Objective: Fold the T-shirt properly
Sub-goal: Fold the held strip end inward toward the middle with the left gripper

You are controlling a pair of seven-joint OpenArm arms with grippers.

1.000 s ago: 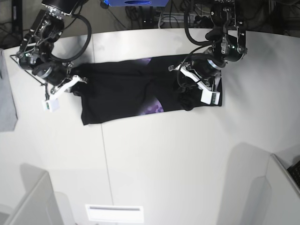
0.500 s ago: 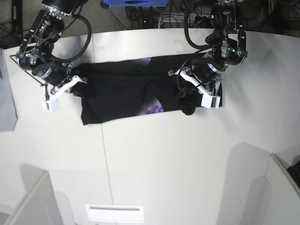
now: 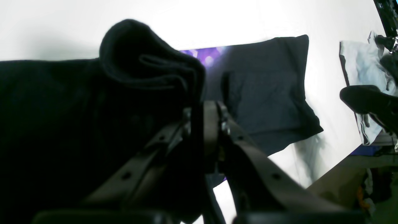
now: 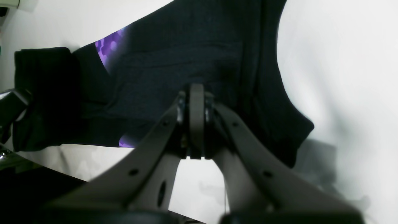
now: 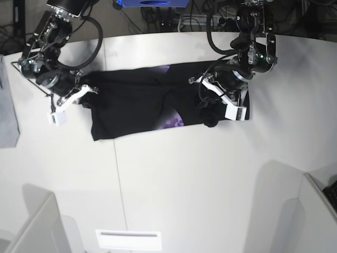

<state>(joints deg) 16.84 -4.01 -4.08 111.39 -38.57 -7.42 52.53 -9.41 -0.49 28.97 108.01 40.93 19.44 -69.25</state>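
Observation:
The black T-shirt (image 5: 137,103) lies spread across the far half of the white table (image 5: 184,179), with a patch of purple print (image 5: 172,122) showing at its near edge. My left gripper (image 5: 209,113) is shut on a bunched fold of the T-shirt (image 3: 149,62) near its right end, the cloth draped over the fingers (image 3: 211,124). My right gripper (image 5: 90,90) is at the shirt's left edge. Its jaws are shut with the black T-shirt (image 4: 192,62) around the fingertips (image 4: 196,102). Purple print (image 4: 112,46) shows beside a dark bunch at the far end.
A small grey cloth (image 5: 7,116) lies at the table's left edge, also in the left wrist view as the grey cloth (image 3: 360,68). White dividers stand at the near left (image 5: 37,226) and near right (image 5: 295,211). A white label (image 5: 129,240) sits at the front edge.
My left gripper has shifted slightly, and the bunch of cloth under it has moved a little with it. The right arm has held still.

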